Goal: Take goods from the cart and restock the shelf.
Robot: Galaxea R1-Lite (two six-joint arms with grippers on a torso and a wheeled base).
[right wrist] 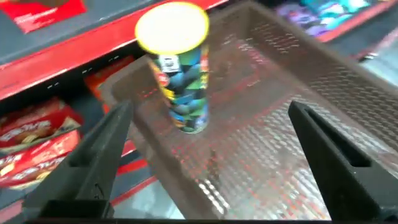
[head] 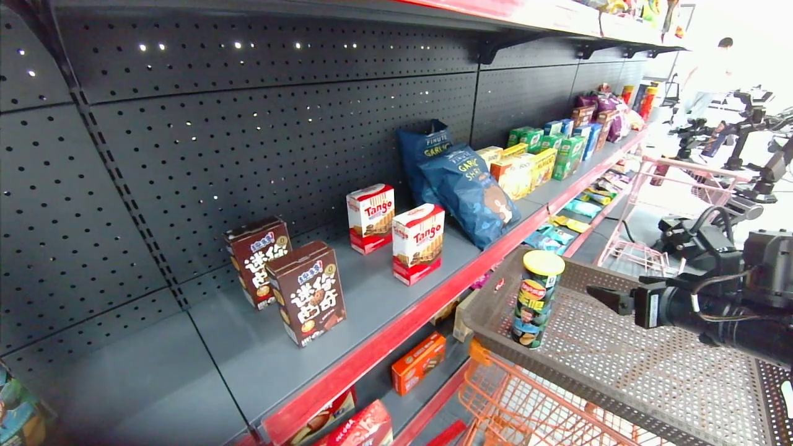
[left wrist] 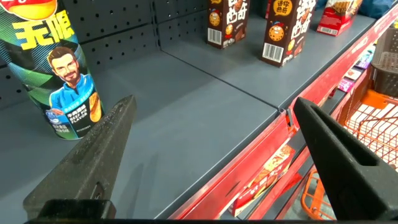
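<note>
The right gripper (right wrist: 211, 111), fingers spread wide, sits to the right of the upright can (head: 538, 297) on the cart tray (head: 626, 353), likely to grasp it; the left gripper (left wrist: 214, 106) hangs wide over the shelf (left wrist: 186, 124)

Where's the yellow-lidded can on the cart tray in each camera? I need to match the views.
Head view: the yellow-lidded can stands upright near a corner of the cart tray.
Left wrist view: not in it; the green can there is another, on the shelf.
Right wrist view: the can is upright on the tray, beyond the open right gripper.
Shared landmark: the red shelf edge.
</note>
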